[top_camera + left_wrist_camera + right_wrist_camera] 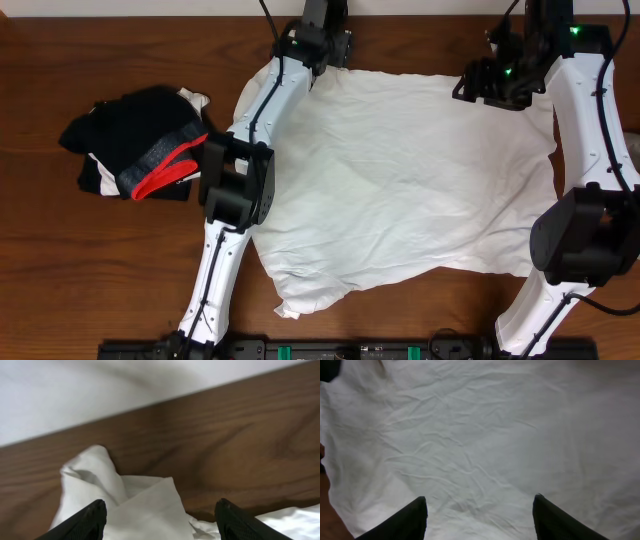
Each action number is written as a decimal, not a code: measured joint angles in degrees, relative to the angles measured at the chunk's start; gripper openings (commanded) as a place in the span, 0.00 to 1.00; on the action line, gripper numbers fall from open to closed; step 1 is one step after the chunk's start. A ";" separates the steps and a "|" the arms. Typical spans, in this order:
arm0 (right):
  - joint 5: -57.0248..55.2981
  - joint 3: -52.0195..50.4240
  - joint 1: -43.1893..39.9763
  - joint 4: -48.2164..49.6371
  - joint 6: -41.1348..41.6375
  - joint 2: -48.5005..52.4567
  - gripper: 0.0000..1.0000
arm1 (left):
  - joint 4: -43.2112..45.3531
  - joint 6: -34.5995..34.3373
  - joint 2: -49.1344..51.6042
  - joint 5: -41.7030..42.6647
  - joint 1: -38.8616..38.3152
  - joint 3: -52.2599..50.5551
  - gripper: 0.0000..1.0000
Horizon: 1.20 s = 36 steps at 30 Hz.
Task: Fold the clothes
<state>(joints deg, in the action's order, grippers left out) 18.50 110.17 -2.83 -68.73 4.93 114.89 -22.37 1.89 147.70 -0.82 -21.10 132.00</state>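
Note:
The clothes are one large white T-shirt, spread flat and wrinkled over the middle of the table. My left gripper hovers at the shirt's far left corner. In the left wrist view this gripper stands open over a bunched fold of the shirt, gripping nothing. My right gripper hangs over the shirt's far right part. Seen from the right wrist, that gripper is open above the creased white cloth, with nothing pinched between its fingers.
A pile of black garments with a grey-and-red band lies on the wooden table left of the shirt. The left arm's elbow sits between that pile and the shirt. The right arm's elbow overhangs the shirt's right edge.

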 measured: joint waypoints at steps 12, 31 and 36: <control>0.04 0.00 0.72 1.09 0.00 0.00 0.66 | 0.33 -0.39 4.44 0.44 0.00 0.00 0.42; 0.07 0.00 0.72 2.14 0.00 0.00 0.65 | 7.89 0.04 1.64 0.48 -2.08 0.00 0.06; 0.07 0.00 0.72 2.16 0.00 0.00 0.65 | 8.96 0.07 1.27 0.48 -2.54 0.00 0.17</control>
<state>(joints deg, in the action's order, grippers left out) 18.57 110.17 -2.11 -66.57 4.93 114.89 -13.41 1.96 148.97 -0.34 -23.64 132.00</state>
